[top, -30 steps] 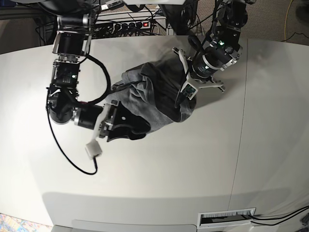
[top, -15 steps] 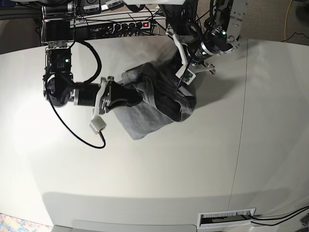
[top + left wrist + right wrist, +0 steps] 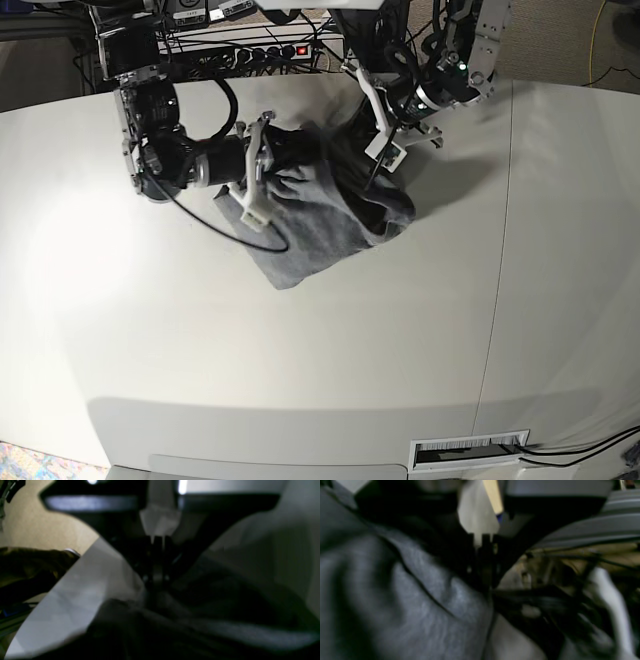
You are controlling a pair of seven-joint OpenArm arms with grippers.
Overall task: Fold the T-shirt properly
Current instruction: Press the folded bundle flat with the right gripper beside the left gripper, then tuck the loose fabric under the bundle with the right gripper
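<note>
On the white tabletop [image 3: 330,350], the plain heather-grey cotton T-shirt [image 3: 310,225] lies bunched toward twelve o'clock. At its ten o'clock edge the right gripper [image 3: 272,160] pinches a fold of cloth, a black cable [image 3: 222,228] looping below. At two o'clock the left gripper [image 3: 372,175] is pressed together on the T-shirt. A black power strip [image 3: 270,50] sits behind.

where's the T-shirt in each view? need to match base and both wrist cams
Base: the T-shirt is bunched at upper centre of the table, between both arms.
Left wrist: dark folds fill the lower half, below the left gripper.
Right wrist: grey cloth fills the left and lower centre, up against the right gripper.
Shared landmark: the pale tabletop.
</note>
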